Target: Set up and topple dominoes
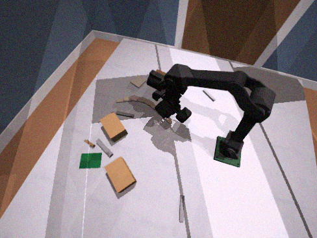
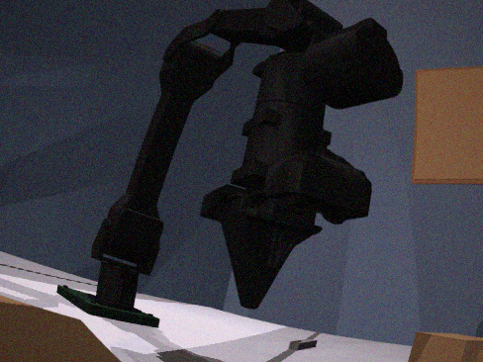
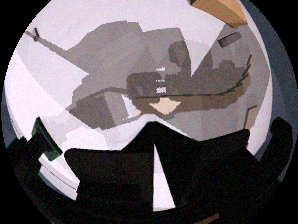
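Note:
The dominoes (image 1: 134,98) (image 3: 200,102) lie toppled in a curved chain, overlapping one another. None of the row is seen upright. The near end of the chain, a pale domino (image 3: 166,105), lies just beyond the fingertips in the wrist view; the arm partly hides this end in the top view. My gripper (image 1: 165,112) (image 2: 248,304) (image 3: 152,125) is shut and empty, pointing down above the table near that end. The dominoes are not seen in the exterior view.
Orange boxes (image 1: 114,126) (image 1: 120,174) (image 3: 222,10) stand left of the arm; another (image 1: 160,72) is partly behind the gripper. Grey bars (image 1: 125,114) (image 1: 104,147) (image 1: 208,95) (image 1: 181,209), a small brown piece (image 1: 89,143), a green square (image 1: 90,160) and a tan tile (image 1: 138,81) lie around.

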